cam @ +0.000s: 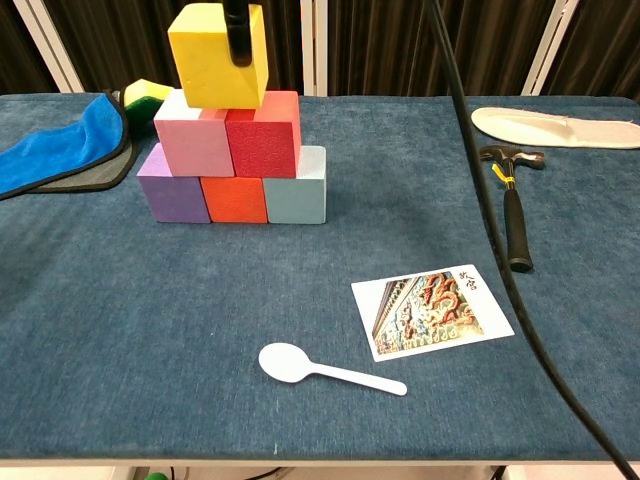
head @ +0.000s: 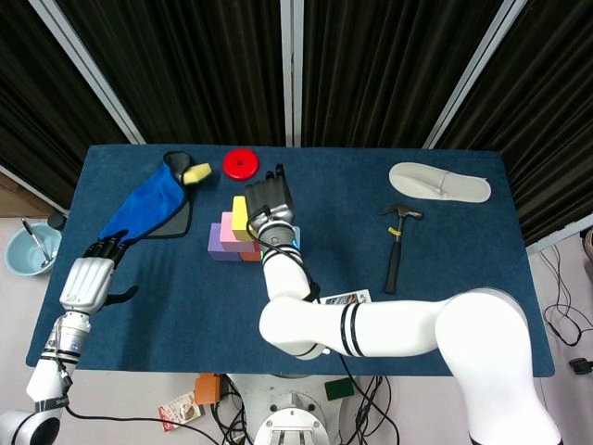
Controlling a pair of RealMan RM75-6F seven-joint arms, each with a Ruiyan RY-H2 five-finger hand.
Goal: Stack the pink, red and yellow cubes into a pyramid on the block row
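At the lower left of the head view the left hand (head: 89, 281) rests by the bench (head: 445, 260) edge, fingers loosely apart, holding nothing, well apart from the work. Upper left of the chest view, the yellow cube (cam: 217, 56) sits slightly tilted, touching or just above the pink cube (cam: 193, 132) and red cube (cam: 263, 133) seam. The right hand (head: 267, 199) holds it from above; open bench lies rightward for withdrawal.
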